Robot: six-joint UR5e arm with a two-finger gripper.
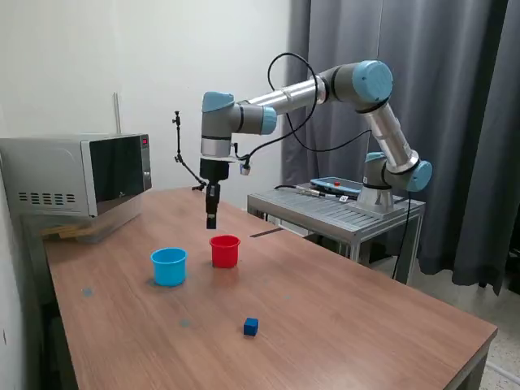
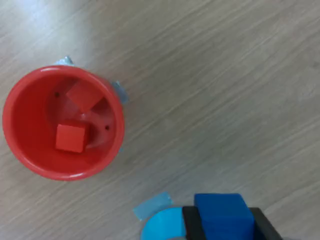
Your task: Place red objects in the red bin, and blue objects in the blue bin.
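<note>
Claw (image 2: 224, 226) clamped on one blue cube (image 2: 223, 214), held aloft near the red cup (image 2: 62, 122), which sits centre-frame in the exterior view. Both red cubes (image 2: 70, 137) lie inside that cup. A second blue cube (image 1: 251, 326) rests on the table (image 1: 366, 317), lower centre. Step in hand, by judgement: carrying blue to the light blue cup (image 1: 169, 266). Next move requires centring over its mouth before release.

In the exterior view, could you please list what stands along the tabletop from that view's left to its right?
Grey microwave oven → light blue plastic cup → red plastic cup → small dark blue cube. I leave out the gripper, hanging above the red cup.
</note>
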